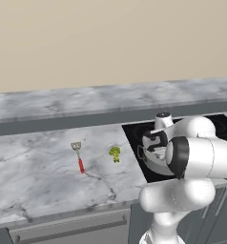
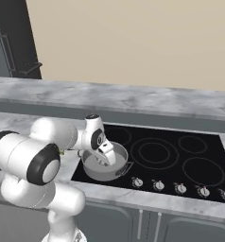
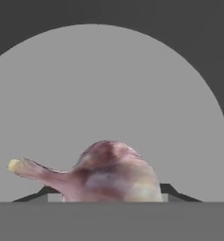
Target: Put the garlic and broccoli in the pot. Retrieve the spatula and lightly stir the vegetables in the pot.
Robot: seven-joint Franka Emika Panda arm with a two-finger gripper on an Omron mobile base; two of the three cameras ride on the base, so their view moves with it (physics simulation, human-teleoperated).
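Garlic sits low in the hand view, pinched between the gripper fingers, with the pot's grey floor wide behind it. In the right base view the hand hangs over the pot at lower centre, on the stove's near left burner. So the first drop is in hand; next the jaws need to part. Farther left in the left base view, broccoli and spatula wait on the counter.

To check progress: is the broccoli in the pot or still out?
Out. The broccoli lies on the counter beside the spatula, apart from the pot.
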